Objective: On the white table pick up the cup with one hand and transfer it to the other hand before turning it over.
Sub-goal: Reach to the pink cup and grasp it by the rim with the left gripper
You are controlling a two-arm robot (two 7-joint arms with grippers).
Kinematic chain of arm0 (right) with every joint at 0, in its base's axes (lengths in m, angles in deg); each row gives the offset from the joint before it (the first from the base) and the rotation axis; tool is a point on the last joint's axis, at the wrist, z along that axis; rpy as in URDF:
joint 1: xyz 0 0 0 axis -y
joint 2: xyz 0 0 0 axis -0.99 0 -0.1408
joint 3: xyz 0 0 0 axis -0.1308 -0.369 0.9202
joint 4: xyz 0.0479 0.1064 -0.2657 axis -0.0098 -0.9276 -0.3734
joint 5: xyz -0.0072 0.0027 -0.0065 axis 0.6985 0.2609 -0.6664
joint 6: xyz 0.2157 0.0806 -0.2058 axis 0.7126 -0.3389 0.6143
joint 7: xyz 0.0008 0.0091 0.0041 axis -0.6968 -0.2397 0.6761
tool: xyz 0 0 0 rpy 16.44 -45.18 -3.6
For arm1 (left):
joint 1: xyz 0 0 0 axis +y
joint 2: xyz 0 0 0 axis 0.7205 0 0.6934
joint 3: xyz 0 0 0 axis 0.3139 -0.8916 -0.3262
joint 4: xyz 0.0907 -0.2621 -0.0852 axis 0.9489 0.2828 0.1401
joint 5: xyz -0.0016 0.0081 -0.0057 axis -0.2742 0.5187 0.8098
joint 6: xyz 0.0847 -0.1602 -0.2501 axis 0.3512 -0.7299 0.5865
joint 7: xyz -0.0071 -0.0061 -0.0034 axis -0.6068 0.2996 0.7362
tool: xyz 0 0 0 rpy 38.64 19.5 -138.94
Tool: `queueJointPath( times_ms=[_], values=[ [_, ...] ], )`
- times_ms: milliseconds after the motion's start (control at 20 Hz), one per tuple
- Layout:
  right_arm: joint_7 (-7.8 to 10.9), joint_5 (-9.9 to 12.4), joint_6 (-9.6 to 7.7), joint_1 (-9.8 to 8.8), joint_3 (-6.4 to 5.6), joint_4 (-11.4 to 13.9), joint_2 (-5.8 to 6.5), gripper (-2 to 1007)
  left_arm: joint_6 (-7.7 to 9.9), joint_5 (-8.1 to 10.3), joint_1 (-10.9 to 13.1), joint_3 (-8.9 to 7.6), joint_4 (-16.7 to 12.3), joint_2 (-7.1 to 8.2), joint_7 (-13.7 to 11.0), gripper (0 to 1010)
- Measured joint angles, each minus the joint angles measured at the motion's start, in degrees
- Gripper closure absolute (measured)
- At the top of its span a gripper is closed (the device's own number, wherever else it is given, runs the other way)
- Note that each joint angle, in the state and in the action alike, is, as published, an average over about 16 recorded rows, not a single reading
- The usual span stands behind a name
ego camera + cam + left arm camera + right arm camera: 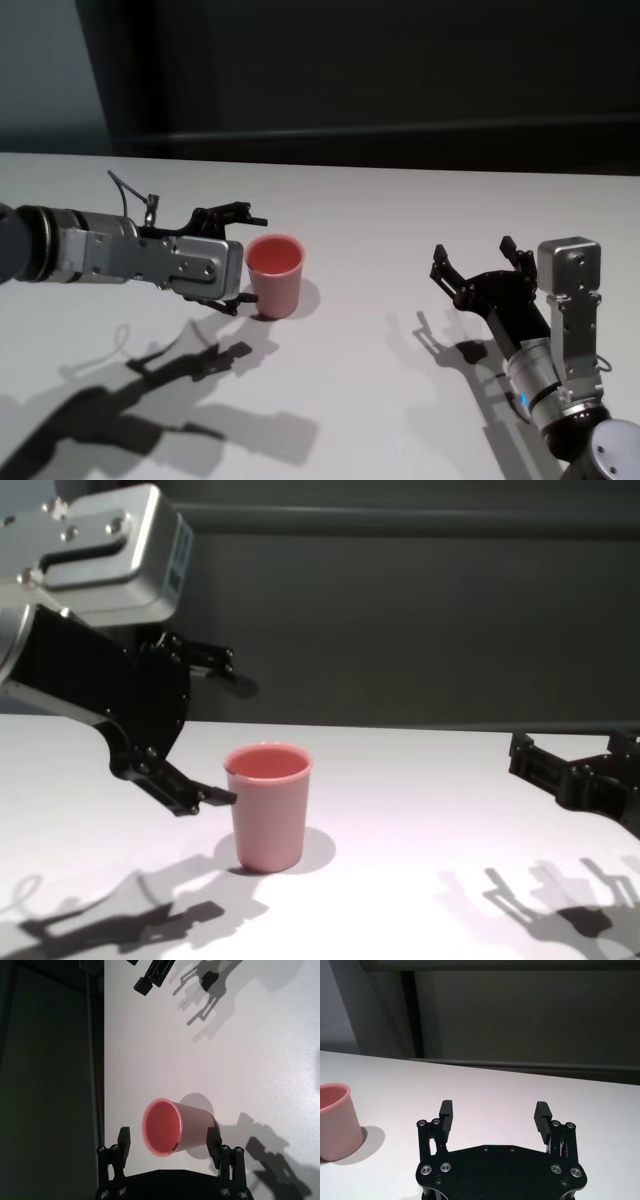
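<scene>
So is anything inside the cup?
Nothing visible: the left wrist view looks into the upright cup and shows only bare pink wall. Its floor is hidden from view.

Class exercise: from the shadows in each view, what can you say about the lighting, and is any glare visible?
Head view: left end effector casts a dark, sharp-edged shadow toward the robot, so a strong light sits beyond the white table. Chest view: right end effector shadow falls nearer too. Left wrist view: no glare on the matte tabletop.
</scene>
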Motion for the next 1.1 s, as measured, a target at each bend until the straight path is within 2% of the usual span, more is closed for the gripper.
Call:
queueJointPath(
  times_ms=[500, 1100],
  values=[
    [0.0, 0.0, 0.0, 0.0, 0.0, 0.0, 0.0, 3, -2.21, -3.45, -7.38, 6.27, 5.19, -2.23, -5.84, 9],
    [0.0, 0.0, 0.0, 0.0, 0.0, 0.0, 0.0, 3, -6.08, -7.8, -14.22, 12.44, 12.68, -5.85, -8.88, 9]
  ],
)
